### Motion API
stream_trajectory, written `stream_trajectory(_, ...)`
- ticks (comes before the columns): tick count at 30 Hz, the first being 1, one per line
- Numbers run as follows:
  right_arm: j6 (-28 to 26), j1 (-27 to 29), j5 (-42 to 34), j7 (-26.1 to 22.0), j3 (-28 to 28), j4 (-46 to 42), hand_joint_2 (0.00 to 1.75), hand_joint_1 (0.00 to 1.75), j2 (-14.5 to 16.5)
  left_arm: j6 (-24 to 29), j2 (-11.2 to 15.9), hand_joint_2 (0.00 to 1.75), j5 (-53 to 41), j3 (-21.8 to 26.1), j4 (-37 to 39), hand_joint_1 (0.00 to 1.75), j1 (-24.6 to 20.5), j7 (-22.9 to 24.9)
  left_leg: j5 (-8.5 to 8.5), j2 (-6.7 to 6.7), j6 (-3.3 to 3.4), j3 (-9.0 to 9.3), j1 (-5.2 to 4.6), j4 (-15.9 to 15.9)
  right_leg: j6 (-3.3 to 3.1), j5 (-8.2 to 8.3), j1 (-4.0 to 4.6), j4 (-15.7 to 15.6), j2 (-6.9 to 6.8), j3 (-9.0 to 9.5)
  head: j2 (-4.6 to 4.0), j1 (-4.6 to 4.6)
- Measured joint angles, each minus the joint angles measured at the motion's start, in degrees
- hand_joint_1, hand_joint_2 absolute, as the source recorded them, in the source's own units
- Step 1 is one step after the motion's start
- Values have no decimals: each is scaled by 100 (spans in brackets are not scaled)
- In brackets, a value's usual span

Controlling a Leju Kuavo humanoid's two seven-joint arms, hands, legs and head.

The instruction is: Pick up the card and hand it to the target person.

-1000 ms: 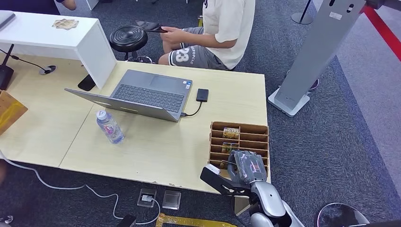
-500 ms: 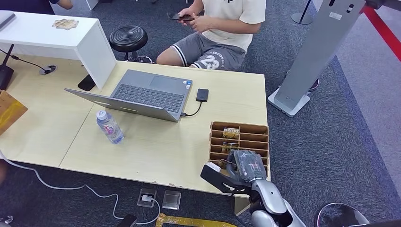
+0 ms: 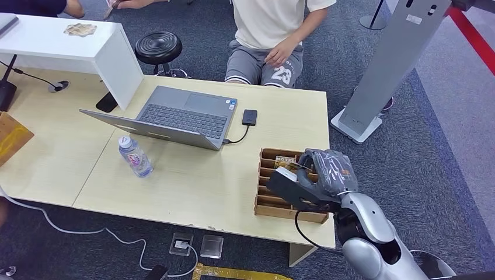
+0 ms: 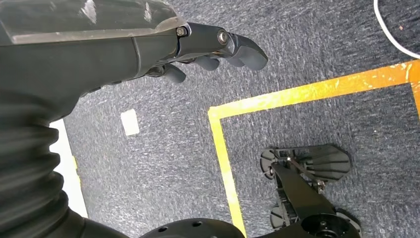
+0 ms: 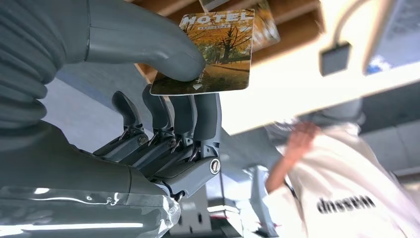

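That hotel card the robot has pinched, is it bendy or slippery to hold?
The card looks flat and unbent in the right hand, so probably stiff. Its glossy printed face suggests it may slip. Thin and small, it is likely light.

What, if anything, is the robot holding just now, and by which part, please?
The right hand pinches a hotel card by one edge, thumb on its printed face, fingers behind. The left hand holds nothing.
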Motion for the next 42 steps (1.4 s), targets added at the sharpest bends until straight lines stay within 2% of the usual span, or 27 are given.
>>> stream_trajectory(5, -475, -218, 155, -504, 5, -69, 175, 140, 40, 1, -3, 175, 8, 2, 0, 0, -3, -12, 0, -1, 0, -2, 0, -1, 0, 0, 0, 2, -1, 1, 0, -2)
stream_trajectory(12, -1862, -304, 448, -1449, 25, 649, 175, 140, 375, 1, -32, 175, -43, -1, -2, 0, -61, -6, 0, -3, 0, -3, 0, -1, 0, 0, 0, 2, -2, 1, 0, 1)
stream_trajectory(16, -2532, -313, 633, -1734, 11, 1154, 175, 140, 538, 1, -51, 175, -106, -1, -2, 0, -92, 29, 0, -3, 0, -3, 0, -1, 0, 0, 0, 2, -2, 1, 0, 1)
stream_trajectory(20, -2998, -309, 906, -1813, -16, 1504, 175, 140, 622, 1, -63, 175, -146, -2, -3, 0, -124, 79, 0, -2, 0, -2, 0, -1, 0, 0, 0, 2, -2, 0, 0, 2)
stream_trajectory(40, -3386, -302, 1114, -1679, -23, 2026, 175, 140, 728, 0, -67, 175, -197, -2, -9, 0, -151, 122, 0, -2, 0, -3, 0, -1, 0, 0, 0, 2, -2, -1, 0, 3)
stream_trajectory(42, -3393, -302, 1114, -1680, -21, 2055, 175, 70, 732, 1, -67, 175, -199, -2, -9, 0, -151, 123, 0, -2, 0, -3, 0, -1, 0, 0, 0, 2, -2, -1, 0, 3)
